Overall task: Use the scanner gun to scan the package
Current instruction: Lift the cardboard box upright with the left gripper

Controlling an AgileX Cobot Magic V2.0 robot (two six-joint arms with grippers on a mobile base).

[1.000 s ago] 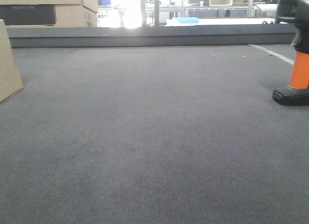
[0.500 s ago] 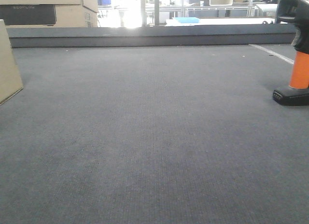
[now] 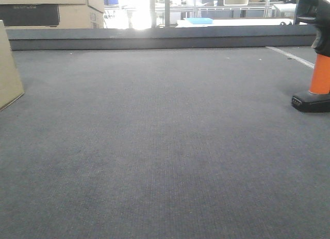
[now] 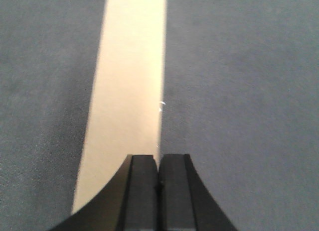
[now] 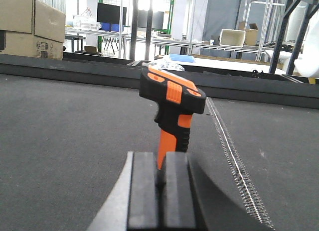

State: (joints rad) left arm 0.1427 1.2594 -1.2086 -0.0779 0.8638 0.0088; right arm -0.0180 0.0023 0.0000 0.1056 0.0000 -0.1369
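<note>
- Grey, carpet-like cloth covers the desk, which fills most of the front view.
- Tan cardboard, the package stands at the far left edge of the front view, cut off by the frame. In the left wrist view it shows as a narrow pale strip running from the top down to the bottom centre.
- Black left jaws are pressed together with nothing between them. They point down at the desk from the bottom centre of the left wrist view, tips over the package near its right edge. I cannot tell whether they touch it.
- Upright on its flat black foot, the scanner gun stands at the far right edge of the front view, well apart from the package.
- Right jaws are also pressed together and empty. They are held low and roughly level over the desk, aimed at the gun's orange handle, which stands near them in the centre of the right wrist view.
- Brown cartons with a black panel sit in the upper left, behind the desk's raised back edge.
- Pale stitching crosses the desk to the right of the gun.
</note>
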